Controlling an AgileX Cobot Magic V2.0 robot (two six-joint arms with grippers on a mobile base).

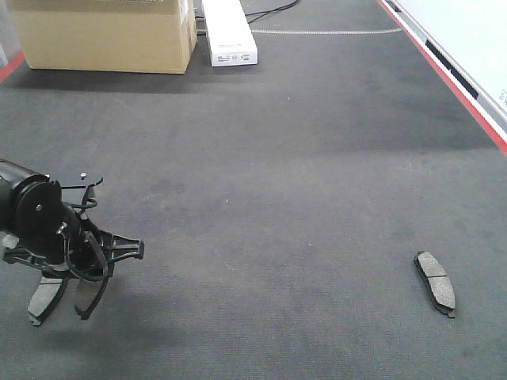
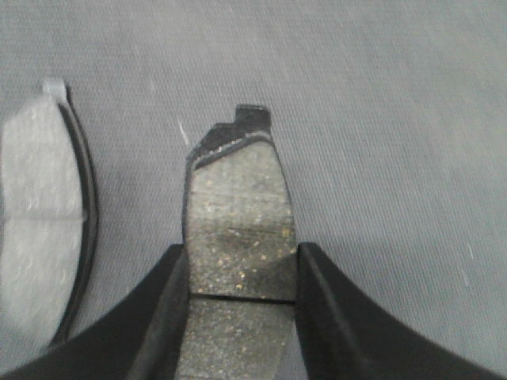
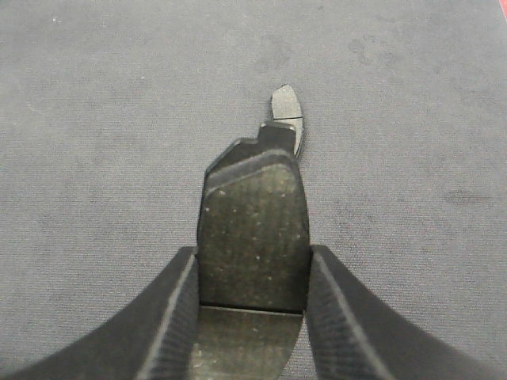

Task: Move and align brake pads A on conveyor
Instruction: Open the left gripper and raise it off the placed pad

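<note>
The conveyor fills almost the whole front view, a dark felt-like belt with a red stripe running down the upper right edge. A cardboard box and a white box sit at the top of that frame, well clear of where I work.

My left gripper hangs at the lower left of the front view, clamped on a brake pad. In the left wrist view this pad sits in the middle of the frame between my two black fingers, squeezed across its width, long axis pointing away from me. I judge I hold it that way so its length stays free to line up with its neighbour. That neighbour, a second pad, lies flat on the belt at the left edge of the same frame, just beside mine and roughly parallel, not touching it.

My right gripper is out of the front view, but its own camera shows it closed on another pad, gripped the same way. Beyond its tip, upper centre of that frame, a fourth pad lies on the belt; it is probably the lone one at the lower right of the front view. I take both arms to be carrying pads toward partners.
</note>
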